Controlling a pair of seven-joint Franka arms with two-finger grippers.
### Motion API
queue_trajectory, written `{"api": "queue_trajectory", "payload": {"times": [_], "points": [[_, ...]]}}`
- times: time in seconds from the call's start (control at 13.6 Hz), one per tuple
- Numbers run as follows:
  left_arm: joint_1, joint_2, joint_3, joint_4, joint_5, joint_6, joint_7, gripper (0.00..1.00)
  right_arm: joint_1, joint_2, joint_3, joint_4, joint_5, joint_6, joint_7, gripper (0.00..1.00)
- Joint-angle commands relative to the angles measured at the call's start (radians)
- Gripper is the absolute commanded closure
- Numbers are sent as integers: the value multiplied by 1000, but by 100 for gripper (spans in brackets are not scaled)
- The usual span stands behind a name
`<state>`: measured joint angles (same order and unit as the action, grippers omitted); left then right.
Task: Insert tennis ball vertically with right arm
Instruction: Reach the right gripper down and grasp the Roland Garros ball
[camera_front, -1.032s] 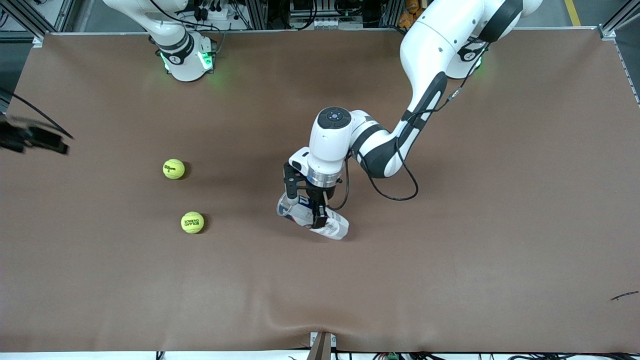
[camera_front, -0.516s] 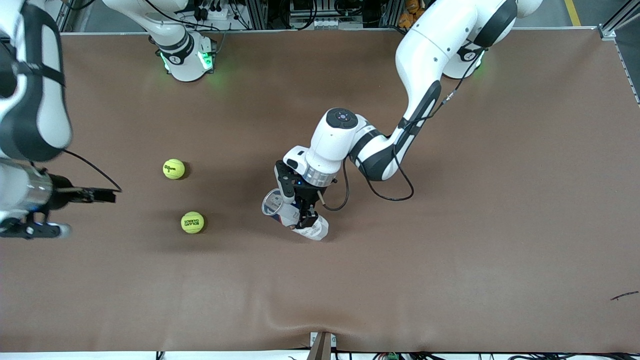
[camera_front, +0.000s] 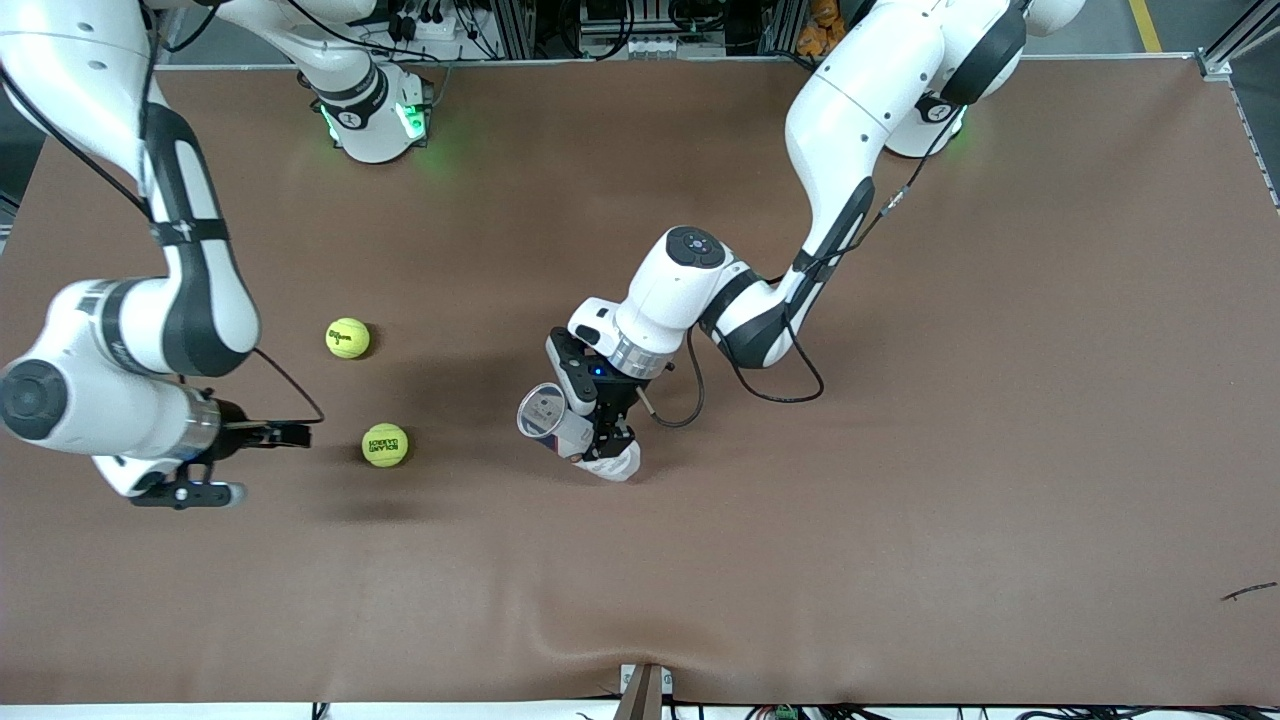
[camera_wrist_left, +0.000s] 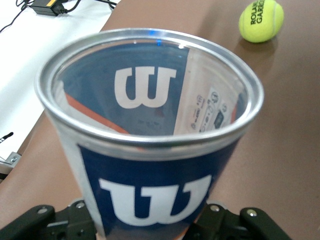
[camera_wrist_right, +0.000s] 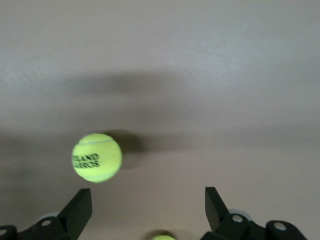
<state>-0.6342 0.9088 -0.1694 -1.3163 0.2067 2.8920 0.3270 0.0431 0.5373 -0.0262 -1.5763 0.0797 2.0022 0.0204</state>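
The left gripper (camera_front: 598, 432) clenches a tilted blue Wilson ball can (camera_front: 560, 425), its open silver rim (camera_wrist_left: 150, 85) facing the right arm's end of the table. The right gripper (camera_front: 250, 462), fingers (camera_wrist_right: 80, 210) spread wide and holding nothing, hovers just beside 1 tennis ball (camera_front: 385, 445); a 2nd ball (camera_front: 347, 338) lies nearby on the brown table (camera_front: 900, 500).

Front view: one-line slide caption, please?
Left gripper tilts tennis-ball can; open right gripper nears a ball.
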Motion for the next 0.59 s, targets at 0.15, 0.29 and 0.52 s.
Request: {"api": "queue_trajectory", "payload": {"times": [0.15,0.29,0.52], "points": [[-7,44,-4,17,-53,96,-14,38,101,79,-3,-11,14,110,165,0],[-8,56,-5,17,-88,148,-14,38,121,98,-8,-24,-18,133,173,0],[-12,76,-21,17,-133,213,-17,37,127,108,-6,-74,-44,205,174,0]]}}
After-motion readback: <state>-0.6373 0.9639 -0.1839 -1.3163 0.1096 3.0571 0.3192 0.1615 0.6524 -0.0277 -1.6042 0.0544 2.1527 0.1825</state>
